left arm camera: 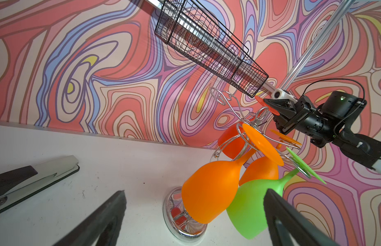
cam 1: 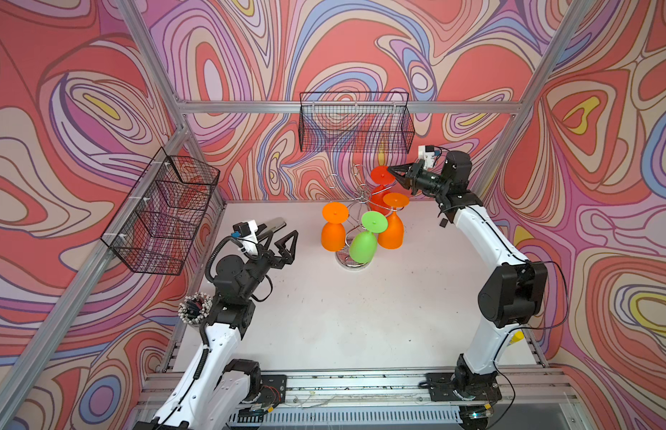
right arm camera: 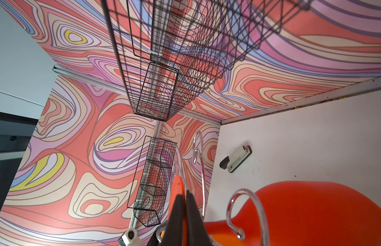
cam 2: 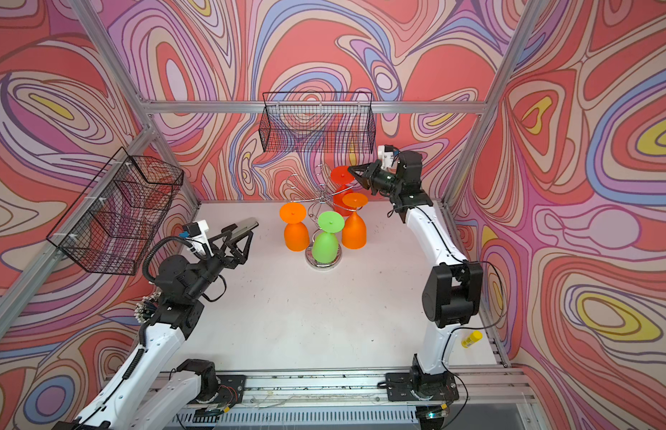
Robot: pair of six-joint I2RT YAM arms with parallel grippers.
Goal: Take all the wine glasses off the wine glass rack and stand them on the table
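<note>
Right pincer [cam 1: 390, 170] — tight on the red wine glass [cam 1: 379, 178] foot.

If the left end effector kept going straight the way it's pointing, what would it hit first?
Likely the bowl of the nearest orange wine glass, hanging from the wine glass rack; depth is unclear.

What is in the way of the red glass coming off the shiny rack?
Nothing sits between the right gripper and the red wine glass: it is shut on the glass's round foot. What holds the glass back is the wine glass rack's own curled hook at the stem. An orange glass hangs close in front.
</note>
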